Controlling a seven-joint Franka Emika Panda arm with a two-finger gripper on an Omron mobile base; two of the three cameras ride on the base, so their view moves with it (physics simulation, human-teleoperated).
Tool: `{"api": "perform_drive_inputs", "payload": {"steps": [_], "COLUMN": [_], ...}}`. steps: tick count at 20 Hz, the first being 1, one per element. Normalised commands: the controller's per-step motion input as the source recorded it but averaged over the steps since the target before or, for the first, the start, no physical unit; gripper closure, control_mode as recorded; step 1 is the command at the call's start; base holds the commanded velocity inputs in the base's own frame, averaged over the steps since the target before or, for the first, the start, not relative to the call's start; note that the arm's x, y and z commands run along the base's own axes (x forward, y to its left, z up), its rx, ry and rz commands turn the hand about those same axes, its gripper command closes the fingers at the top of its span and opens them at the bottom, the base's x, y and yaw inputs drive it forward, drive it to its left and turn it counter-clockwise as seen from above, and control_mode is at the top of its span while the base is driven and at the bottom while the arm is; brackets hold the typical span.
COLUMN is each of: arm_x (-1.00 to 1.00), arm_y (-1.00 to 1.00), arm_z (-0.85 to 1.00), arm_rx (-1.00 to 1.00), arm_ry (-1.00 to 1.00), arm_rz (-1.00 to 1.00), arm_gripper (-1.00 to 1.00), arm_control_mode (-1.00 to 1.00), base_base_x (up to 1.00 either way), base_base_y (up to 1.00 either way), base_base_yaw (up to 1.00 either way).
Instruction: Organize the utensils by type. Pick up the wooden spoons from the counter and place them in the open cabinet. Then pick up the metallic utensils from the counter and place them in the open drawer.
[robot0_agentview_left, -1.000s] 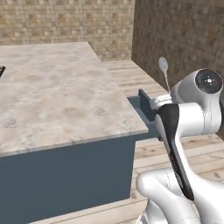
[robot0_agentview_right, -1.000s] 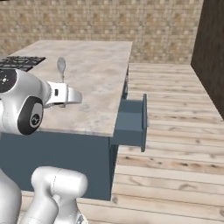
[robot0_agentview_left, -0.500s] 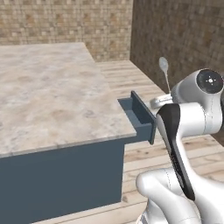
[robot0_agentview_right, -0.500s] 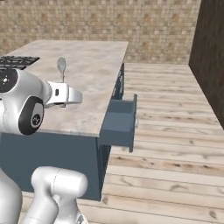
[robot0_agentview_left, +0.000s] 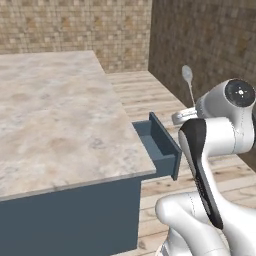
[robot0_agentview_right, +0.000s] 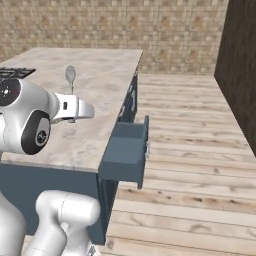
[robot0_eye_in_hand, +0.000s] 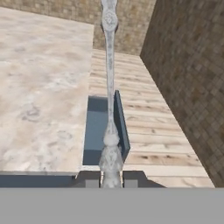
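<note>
Left base view: the metal spoon (robot0_agentview_left: 188, 82) is sticking up, bowl on top, above the arm's wrist, right of the open drawer (robot0_agentview_left: 161, 144) jutting from the counter (robot0_agentview_left: 55, 125).
Right base view: spoon (robot0_agentview_right: 70, 79) is standing upright over the countertop; drawer (robot0_agentview_right: 127, 155) is hanging open.
Hand view: gripper (robot0_eye_in_hand: 111, 178) is clamping the spoon's handle (robot0_eye_in_hand: 109, 78), blue drawer bottom (robot0_eye_in_hand: 97, 127) lying beneath.

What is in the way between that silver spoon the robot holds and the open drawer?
Nothing visible. The end effector grips the metal spoon by its handle, bowl pointing away, and in the hand view the open drawer lies beyond and below it with a bare blue bottom. The drawer sticks out from the counter side over open wooden floor.
</note>
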Motion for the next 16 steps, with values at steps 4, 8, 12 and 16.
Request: {"api": "perform_drive_inputs", "payload": {"steps": [4,8,12,16], "arm_x": [0.0,0.0,0.0,0.0], "arm_y": [0.0,0.0,0.0,0.0], "arm_z": [0.0,0.0,0.0,0.0], "arm_rx": [0.0,0.0,0.0,0.0], "arm_ry": [0.0,0.0,0.0,0.0], "arm_rz": [0.0,0.0,0.0,0.0], "arm_gripper": [1.0,1.0,1.0,1.0], "arm_control_mode": [1.0,1.0,1.0,1.0], "base_base_x": [0.56,0.52,0.38,0.18], "base_base_y": [-0.17,-0.08,-0.09,-0.11], "base_base_yaw": [0.0,0.0,0.0,0.0]}}
